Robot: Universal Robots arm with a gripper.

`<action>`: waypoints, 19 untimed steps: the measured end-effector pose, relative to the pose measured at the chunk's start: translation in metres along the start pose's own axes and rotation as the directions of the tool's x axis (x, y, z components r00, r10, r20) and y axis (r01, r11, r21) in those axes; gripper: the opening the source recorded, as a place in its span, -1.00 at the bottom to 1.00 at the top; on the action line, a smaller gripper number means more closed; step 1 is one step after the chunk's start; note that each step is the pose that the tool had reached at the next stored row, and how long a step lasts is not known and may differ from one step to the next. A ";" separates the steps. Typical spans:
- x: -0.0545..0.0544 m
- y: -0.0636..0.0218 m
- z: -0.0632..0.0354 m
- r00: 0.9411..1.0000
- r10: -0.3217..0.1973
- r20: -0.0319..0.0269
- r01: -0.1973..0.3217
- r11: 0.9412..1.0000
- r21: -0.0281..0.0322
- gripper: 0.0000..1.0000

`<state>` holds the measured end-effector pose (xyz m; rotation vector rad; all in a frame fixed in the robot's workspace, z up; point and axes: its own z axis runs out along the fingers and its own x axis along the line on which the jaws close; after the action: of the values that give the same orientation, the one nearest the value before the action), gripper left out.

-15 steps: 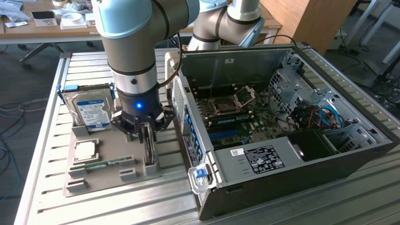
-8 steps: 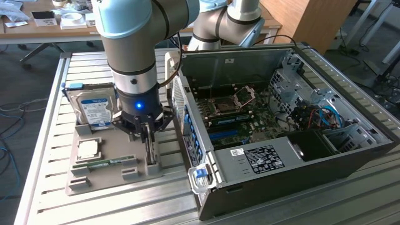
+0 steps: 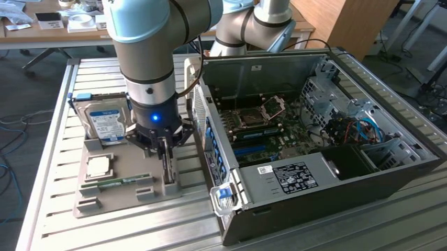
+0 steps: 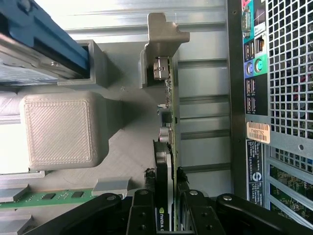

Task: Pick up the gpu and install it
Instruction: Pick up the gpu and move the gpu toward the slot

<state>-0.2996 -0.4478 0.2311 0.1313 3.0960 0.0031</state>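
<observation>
The gpu (image 3: 168, 170) stands on its edge in a slot of the grey printed holder (image 3: 104, 205), close to the open computer case (image 3: 391, 172). My gripper (image 3: 163, 150) points straight down onto the card's upper edge. In the wrist view the gpu (image 4: 172, 107) is a thin green board with a silver end bracket (image 4: 161, 34) at its far end. Black fingers (image 4: 142, 203) press against both faces of the card, so the gripper (image 4: 165, 198) is shut on it. The card still sits in the holder.
The holder also carries a hard drive (image 3: 104, 124), a square processor (image 3: 98, 166) and a green memory stick (image 3: 122, 182). The case's rear panel (image 4: 283, 73) stands right beside the card. The motherboard (image 3: 269, 128) lies exposed inside the case.
</observation>
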 end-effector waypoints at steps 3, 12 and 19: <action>0.000 0.0000 0.0000 1.000 0.000 0.000 0.000 1.000 0.000 -0.45; 0.000 0.0001 0.0000 0.999 -0.032 0.000 0.032 0.999 -0.002 -0.45; 0.000 0.0000 0.0000 0.998 -0.058 0.000 0.058 0.998 -0.003 -0.45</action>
<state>-0.2996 -0.4478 0.2310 0.0417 3.0986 0.0051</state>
